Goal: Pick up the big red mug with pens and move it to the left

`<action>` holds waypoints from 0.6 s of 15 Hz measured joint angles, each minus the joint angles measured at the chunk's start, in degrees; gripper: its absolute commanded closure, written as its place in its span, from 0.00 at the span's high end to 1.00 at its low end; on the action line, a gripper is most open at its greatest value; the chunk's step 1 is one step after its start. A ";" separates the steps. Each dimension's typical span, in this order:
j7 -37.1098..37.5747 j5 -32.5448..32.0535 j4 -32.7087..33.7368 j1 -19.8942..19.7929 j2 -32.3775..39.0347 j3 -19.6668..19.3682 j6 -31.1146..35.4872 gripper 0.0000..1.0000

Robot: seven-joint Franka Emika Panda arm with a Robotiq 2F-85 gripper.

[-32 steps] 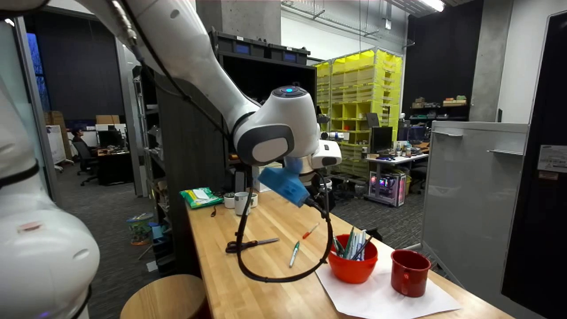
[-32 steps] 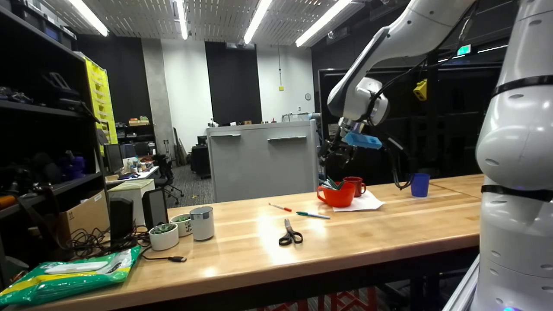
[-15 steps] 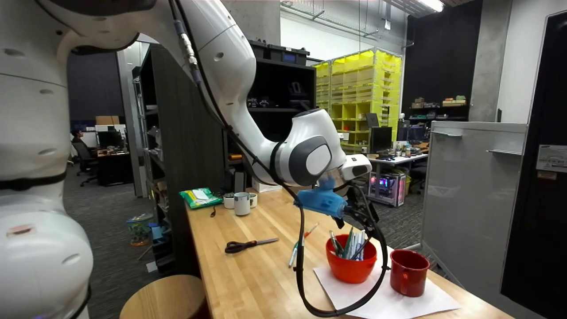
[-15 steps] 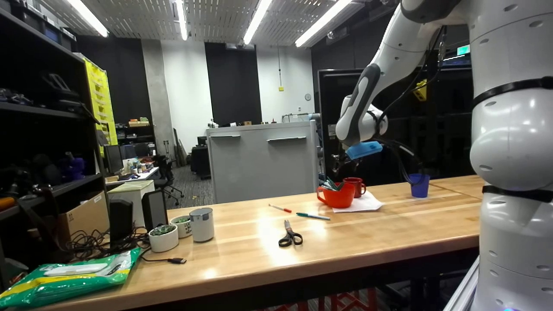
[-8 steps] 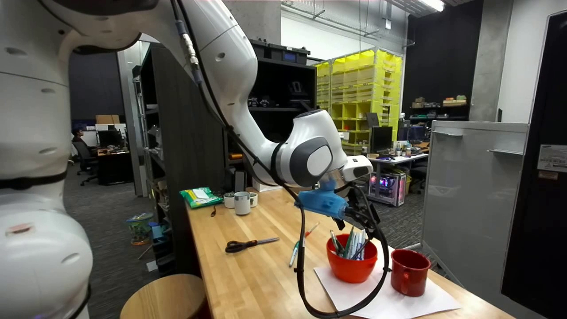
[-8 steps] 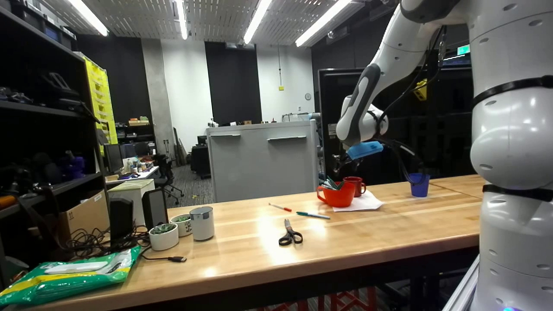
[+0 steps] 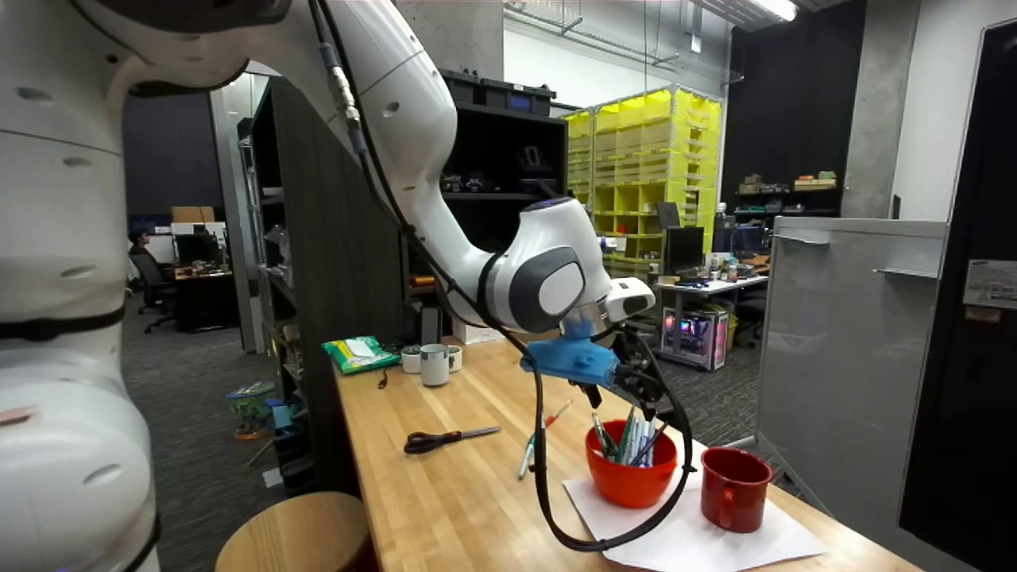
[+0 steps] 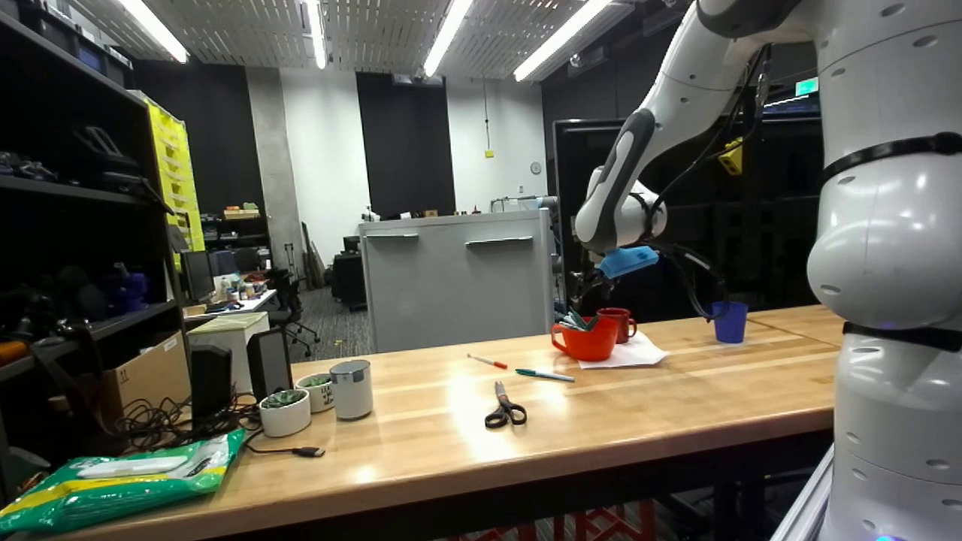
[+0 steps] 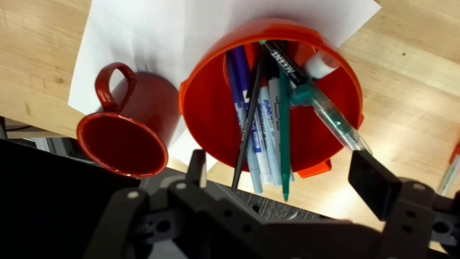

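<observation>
The big red mug (image 7: 632,481) stood upright on a white sheet of paper (image 7: 691,539), right of centre in both exterior views and upper centre in the wrist view. The gripper (image 9: 280,167) hung above it, fingers spread wide and gripping nothing; this breadth presumably served to let the wall pass between the fingertips. The pens (image 9: 268,124) leaned on the rim toward the bottom of the wrist frame, several tips projecting past it; whether any touched the fingers could not be told. That lean probably made a careless descent risky, since a tip might be caught or knocked out. The handle (image 8: 555,338) faced the left of the frame in an exterior view, apparently accessible. The dark red mug (image 9: 154,102) stood just beside, left in the wrist frame, and likely restricted finger room there.
</observation>
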 measured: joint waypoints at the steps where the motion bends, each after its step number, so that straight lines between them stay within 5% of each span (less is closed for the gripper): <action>1: -3.17 3.04 0.03 0.00 -0.06 0.75 -0.51 1.00; 5: -12.19 11.46 1.06 0.00 -0.57 2.56 -4.91 1.00; 9: -15.29 13.09 3.13 -1.14 -0.49 3.88 -8.53 1.00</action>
